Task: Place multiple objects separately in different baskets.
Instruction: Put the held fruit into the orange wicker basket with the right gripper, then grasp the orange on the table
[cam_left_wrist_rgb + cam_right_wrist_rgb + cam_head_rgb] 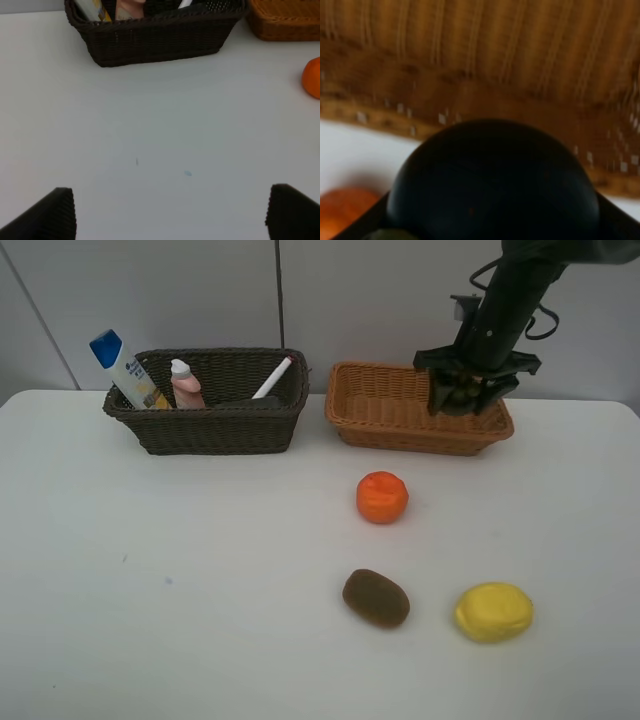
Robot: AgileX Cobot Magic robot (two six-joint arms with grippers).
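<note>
My right gripper (pixel 465 395) hangs over the right end of the orange-tan basket (pixel 400 430), shut on the dark mangosteen (pixel 492 180), which fills the right wrist view above the basket's weave (pixel 470 50). The dark brown basket (pixel 205 425) holds the white shampoo bottle (pixel 125 368), the pink bottle (pixel 185 385) and the white marker (pixel 272 378). On the table lie the orange (pixel 382 497), the brown kiwi (pixel 376 598) and the yellow lemon (pixel 493 612). My left gripper (pixel 170 210) is open above bare table, short of the dark basket (pixel 155 42); it is outside the exterior view.
The two baskets stand side by side at the back of the white table, close to the wall. The orange (pixel 312 77) shows at the edge of the left wrist view, below the tan basket (pixel 285 22). Bare tabletop covers the left and front.
</note>
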